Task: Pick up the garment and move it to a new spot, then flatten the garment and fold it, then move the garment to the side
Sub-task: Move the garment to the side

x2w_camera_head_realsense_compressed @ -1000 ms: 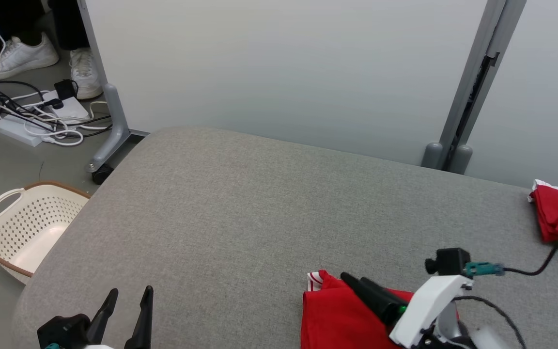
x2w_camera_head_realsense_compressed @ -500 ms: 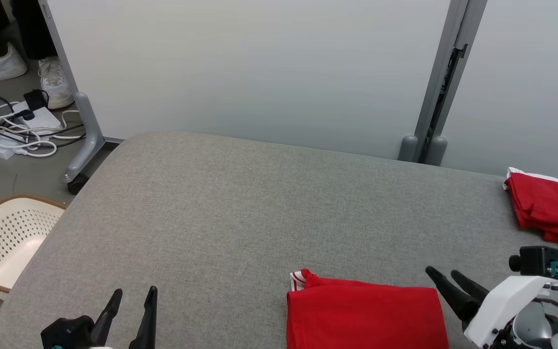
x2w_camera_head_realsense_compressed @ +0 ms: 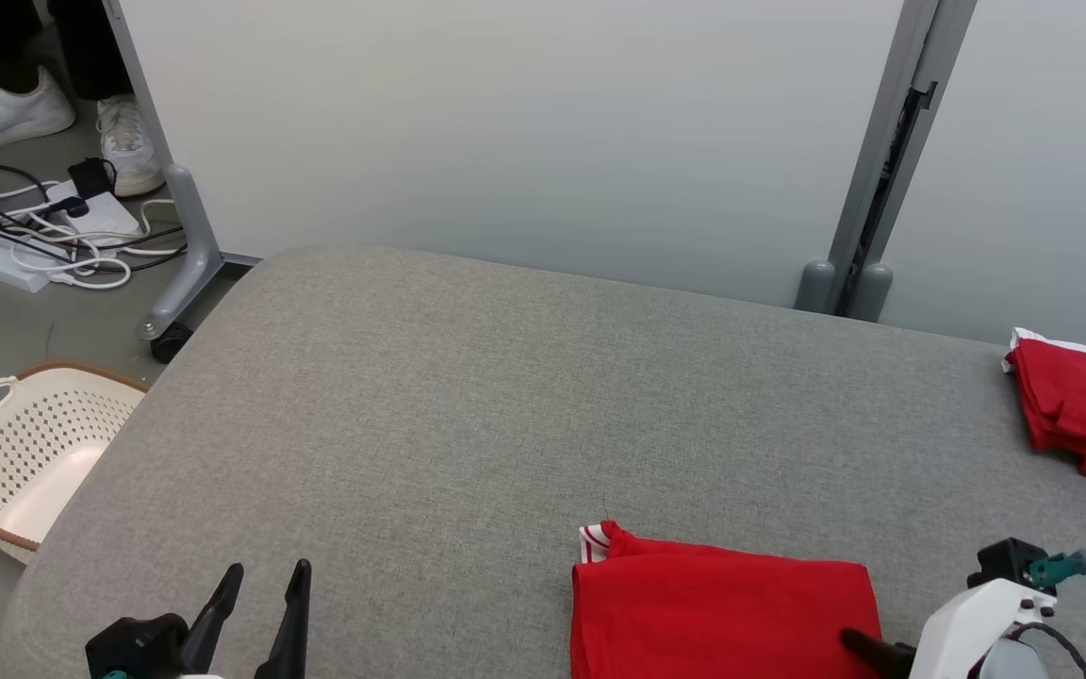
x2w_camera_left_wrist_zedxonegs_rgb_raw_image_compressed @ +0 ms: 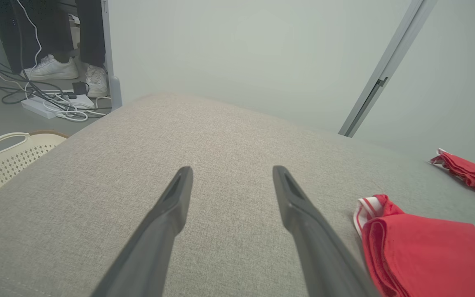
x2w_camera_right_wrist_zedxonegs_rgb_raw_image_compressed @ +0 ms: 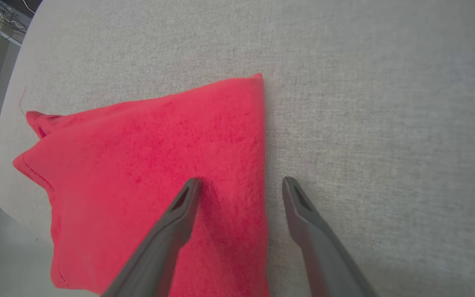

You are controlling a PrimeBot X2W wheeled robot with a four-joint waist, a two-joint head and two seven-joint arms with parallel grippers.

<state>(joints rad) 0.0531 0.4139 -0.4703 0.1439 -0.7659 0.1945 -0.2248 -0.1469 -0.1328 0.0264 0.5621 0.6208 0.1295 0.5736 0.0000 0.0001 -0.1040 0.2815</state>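
A folded red garment (x2w_camera_head_realsense_compressed: 722,613) with a white-striped cuff lies near the front edge of the grey padded table (x2w_camera_head_realsense_compressed: 505,396). It also lies at the lower right of the left wrist view (x2w_camera_left_wrist_zedxonegs_rgb_raw_image_compressed: 423,251). My right gripper (x2w_camera_head_realsense_compressed: 873,649) sits at the garment's right edge, low in the head view. In the right wrist view it (x2w_camera_right_wrist_zedxonegs_rgb_raw_image_compressed: 239,189) is open and straddles that edge of the garment (x2w_camera_right_wrist_zedxonegs_rgb_raw_image_compressed: 151,165), one finger over the cloth and one over bare table. My left gripper (x2w_camera_head_realsense_compressed: 255,589) (x2w_camera_left_wrist_zedxonegs_rgb_raw_image_compressed: 232,173) is open and empty over the table's front left.
A second red garment (x2w_camera_head_realsense_compressed: 1080,415) (x2w_camera_left_wrist_zedxonegs_rgb_raw_image_compressed: 468,173) lies bunched at the table's far right. A cream laundry basket (x2w_camera_head_realsense_compressed: 24,453) stands on the floor to the left. Cables and a power strip (x2w_camera_head_realsense_compressed: 43,236) lie by a person's white shoes (x2w_camera_head_realsense_compressed: 6,108). A pale partition wall stands behind the table.
My right gripper has come off the top of the garment, swung right, then drawn back low to its right edge. The head camera has panned slightly. The left gripper has stayed put.
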